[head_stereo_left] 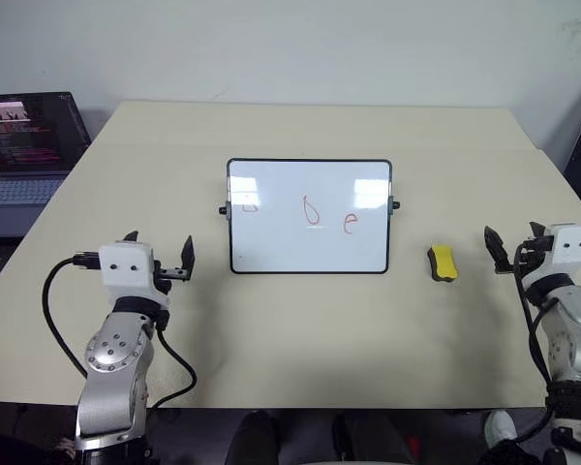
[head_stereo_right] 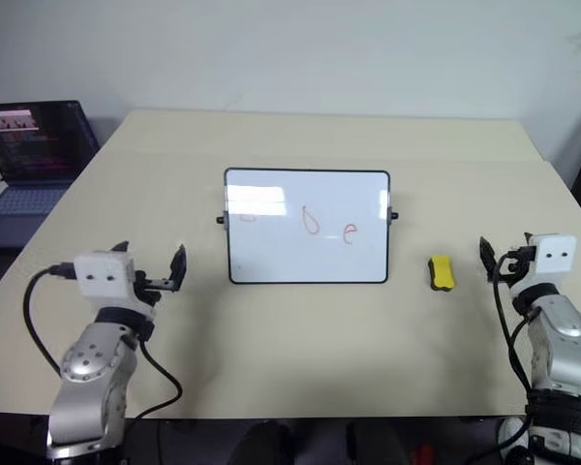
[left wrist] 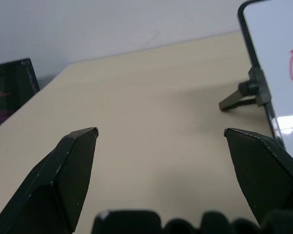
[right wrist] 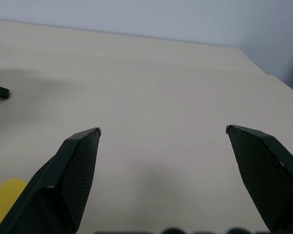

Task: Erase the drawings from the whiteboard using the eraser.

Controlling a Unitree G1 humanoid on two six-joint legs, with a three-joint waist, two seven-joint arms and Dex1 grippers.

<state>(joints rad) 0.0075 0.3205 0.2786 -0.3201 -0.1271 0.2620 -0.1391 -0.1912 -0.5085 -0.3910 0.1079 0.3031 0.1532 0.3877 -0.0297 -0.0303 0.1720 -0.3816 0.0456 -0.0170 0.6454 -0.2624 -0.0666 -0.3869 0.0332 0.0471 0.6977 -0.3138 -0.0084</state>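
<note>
Both end effectors, left (head_stereo_left: 160, 254) and right (head_stereo_left: 512, 243), hang wide open and empty, small yellow oblong eraser (head_stereo_left: 443, 263) sitting untouched on the beige tabletop (head_stereo_left: 300, 339).

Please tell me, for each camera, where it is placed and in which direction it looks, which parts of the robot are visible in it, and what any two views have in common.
Left and right eye views: on the head, looking forward and down at the table; both arms show, left gripper and right gripper open.
Left wrist view: on the left wrist, looking along its own fingers over the table to the whiteboard edge.
Right wrist view: on the right wrist, along its own fingers; the eraser peeks in.
Shared: whiteboard in head and left wrist views; eraser in head and right wrist views.
</note>
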